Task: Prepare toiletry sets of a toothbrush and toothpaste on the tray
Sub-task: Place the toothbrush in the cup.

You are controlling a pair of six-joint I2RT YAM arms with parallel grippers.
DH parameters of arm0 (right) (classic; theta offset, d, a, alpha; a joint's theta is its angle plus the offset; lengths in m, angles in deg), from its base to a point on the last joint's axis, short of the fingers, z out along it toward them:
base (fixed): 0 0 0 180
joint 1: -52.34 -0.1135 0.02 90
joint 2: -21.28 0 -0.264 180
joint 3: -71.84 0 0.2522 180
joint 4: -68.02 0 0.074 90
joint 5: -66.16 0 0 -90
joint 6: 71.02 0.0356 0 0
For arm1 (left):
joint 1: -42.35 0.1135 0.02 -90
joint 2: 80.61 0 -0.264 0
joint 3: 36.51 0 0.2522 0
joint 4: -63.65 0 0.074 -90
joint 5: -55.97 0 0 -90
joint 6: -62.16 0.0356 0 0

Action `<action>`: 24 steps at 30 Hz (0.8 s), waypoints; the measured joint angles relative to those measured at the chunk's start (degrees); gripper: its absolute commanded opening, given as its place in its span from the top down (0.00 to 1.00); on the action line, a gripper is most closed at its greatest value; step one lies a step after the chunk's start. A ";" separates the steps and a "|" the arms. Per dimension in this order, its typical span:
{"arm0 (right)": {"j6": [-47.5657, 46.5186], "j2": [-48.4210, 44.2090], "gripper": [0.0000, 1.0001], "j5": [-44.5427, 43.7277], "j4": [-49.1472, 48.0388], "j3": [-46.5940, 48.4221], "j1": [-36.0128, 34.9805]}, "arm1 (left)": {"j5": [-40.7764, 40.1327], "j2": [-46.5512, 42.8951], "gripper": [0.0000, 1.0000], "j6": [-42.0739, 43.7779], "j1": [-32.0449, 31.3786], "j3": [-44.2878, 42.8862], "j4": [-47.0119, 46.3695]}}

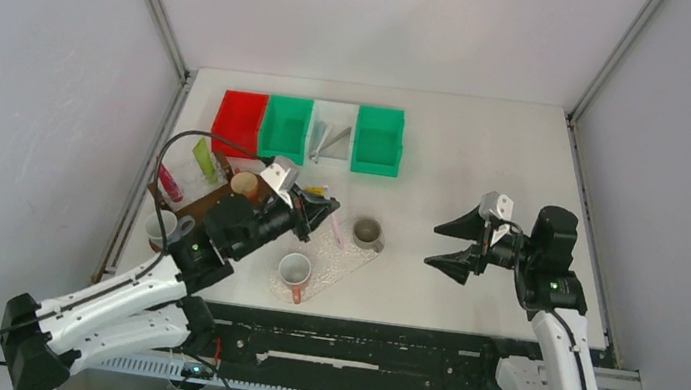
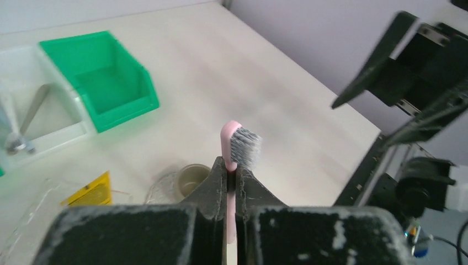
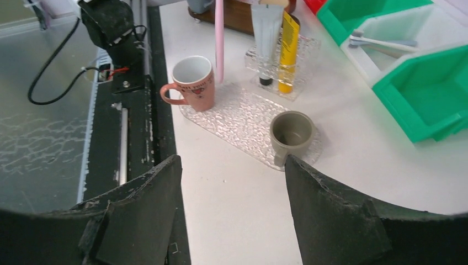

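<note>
Left gripper [image 2: 232,168] is clamped on the pink toothbrush [image 2: 227,138] just under the bristles, right gripper [image 3: 230,165] is spread; pink mug [image 3: 193,83] could get tipped if clipped by the dangling handle.

Toothbrush [image 2: 230,144] handle buried in left gripper [image 2: 232,170]

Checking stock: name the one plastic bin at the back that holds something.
The clear plastic bin, between the two green plastic bins: toothbrushes lie in it. The red plastic bin and the green ones look empty.
</note>
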 measured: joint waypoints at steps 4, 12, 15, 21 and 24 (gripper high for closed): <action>-2.60 0.04 0.24 -2.10 1.62 0.00 0.46 | -0.11 2.89 1.00 -1.27 3.58 0.00 -1.01; -6.38 1.73 0.23 -4.09 4.02 0.02 0.66 | 1.36 14.71 1.00 -2.60 5.49 -1.27 -6.27; -7.56 1.86 0.23 -4.46 4.83 0.00 0.66 | 1.73 18.29 1.00 -2.75 6.78 -2.80 -8.17; -9.09 1.86 0.23 -4.70 5.77 0.00 0.66 | 2.14 23.76 1.00 -3.52 7.76 -6.62 -12.07; -9.57 1.86 0.23 -4.72 6.05 0.00 0.66 | 3.02 26.47 1.00 -4.00 7.87 -8.15 -13.53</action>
